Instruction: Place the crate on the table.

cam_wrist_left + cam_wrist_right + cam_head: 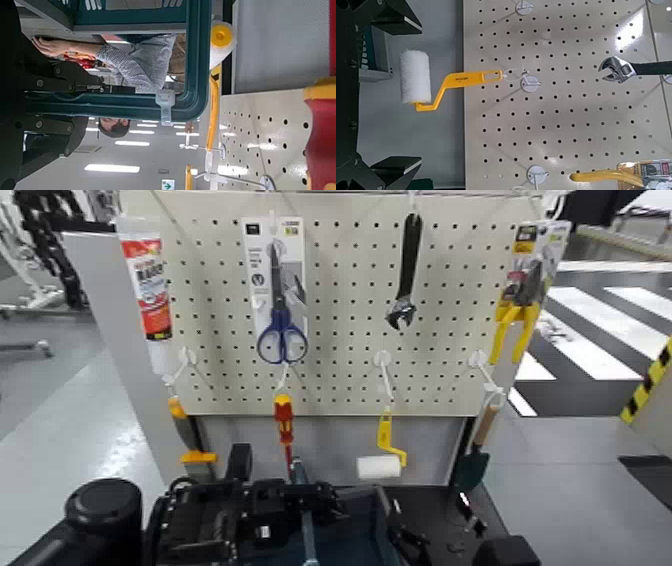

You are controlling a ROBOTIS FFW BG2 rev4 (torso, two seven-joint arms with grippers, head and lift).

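The left pincer (73, 103) is closed on the rim of the dark blue-grey, open-topped plastic crate (352, 535), left of the matte-black bench's (455, 522) right edge; contact with the benchtop is unclear. The right pincer (419, 98) gapes wide, empty, facing the cream perforated pegboard (566, 119).

Head view looks down; all share pegboard (345, 290).

Crate (368, 525) partly hidden behind left gripper (315, 502), near side cut off below it. Person's sleeve (147, 75) past the gripper: partly blocked by crate rim. Pliers (609, 176) beyond right gripper (411, 96): cut off.
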